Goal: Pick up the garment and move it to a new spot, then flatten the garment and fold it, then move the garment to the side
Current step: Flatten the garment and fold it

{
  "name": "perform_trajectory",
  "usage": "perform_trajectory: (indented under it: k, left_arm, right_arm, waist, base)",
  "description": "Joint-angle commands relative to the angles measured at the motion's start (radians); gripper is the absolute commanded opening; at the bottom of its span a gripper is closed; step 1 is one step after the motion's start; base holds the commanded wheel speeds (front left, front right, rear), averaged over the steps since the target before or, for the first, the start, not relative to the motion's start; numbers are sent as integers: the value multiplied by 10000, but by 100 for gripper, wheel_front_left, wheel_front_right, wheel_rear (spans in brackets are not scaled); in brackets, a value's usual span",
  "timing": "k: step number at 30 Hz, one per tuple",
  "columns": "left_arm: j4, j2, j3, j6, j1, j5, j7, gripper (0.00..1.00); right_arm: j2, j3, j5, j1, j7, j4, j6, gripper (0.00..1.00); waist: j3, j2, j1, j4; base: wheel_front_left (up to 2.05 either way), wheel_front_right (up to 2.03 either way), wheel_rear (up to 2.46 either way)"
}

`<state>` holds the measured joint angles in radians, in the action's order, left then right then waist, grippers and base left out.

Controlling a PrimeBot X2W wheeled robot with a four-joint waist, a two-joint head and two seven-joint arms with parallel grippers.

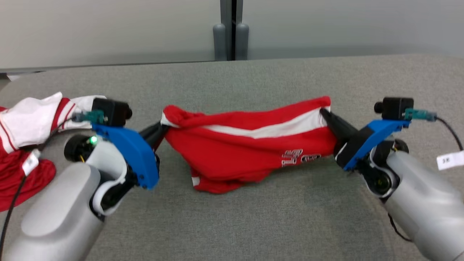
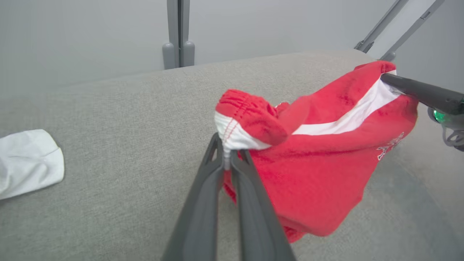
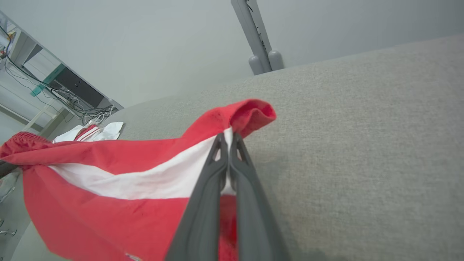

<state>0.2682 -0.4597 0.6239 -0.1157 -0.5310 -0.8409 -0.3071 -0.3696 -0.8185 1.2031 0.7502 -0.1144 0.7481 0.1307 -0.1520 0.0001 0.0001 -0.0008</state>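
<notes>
**Grey cloth-covered table (image 1: 253, 217): red garment strung between both grippers**

Left gripper (image 1: 162, 127): fingers pressed almost together, with a pinch of white hem caught between the tips. The left wrist view shows the cloth squeezed in the narrow gap. A gathered red band bunches just above the pinch.

Right gripper (image 1: 322, 112): fingers closed flat against each other on the opposite end of the garment (image 1: 246, 145). They clamp where the white stripe (image 1: 275, 128) meets the red top edge. A small red fold curls over just past the tips.

Garment: red, held by its two upper corners and spanning the gap between the grippers at the table's centre. The top edge sags slightly toward the left grip. The white stripe runs along the upper part from left to right. White lettering (image 1: 301, 157) sits low on the right half and is too blurred to read. The body hangs down in a loose belly toward the near side. I cannot tell whether the lowest fold rests on the table or hangs just clear of it.

Surroundings: a second heap of red-and-white clothing (image 1: 32, 123) lies at the far left of the table, apart from the held garment. A small white tag (image 1: 450, 160) lies near the right edge, beside the right arm. A pale grey wall (image 1: 108, 32) stands behind the table, with a grey upright post (image 1: 232, 29) at its middle.
</notes>
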Motion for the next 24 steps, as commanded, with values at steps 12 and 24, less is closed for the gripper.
perform_trajectory:
  k: [12, 24]
  left_arm:
    - [3196, 347, 716, -153, -6167, -799, -841, 0]
    - [4839, 750, 1816, -153, -7824, -897, 1976, 0]
  right_arm:
    - [521, 736, 457, 5008, -243, 1180, 3, 0]
    - [601, 1887, -853, 5878, -1504, 592, 1, 0]
  waist:
    - [-2373, -1, -1, -384]
    - [-2637, -1, -1, -689]
  base:
    - [0, 0, 0]
    - [0, 0, 0]
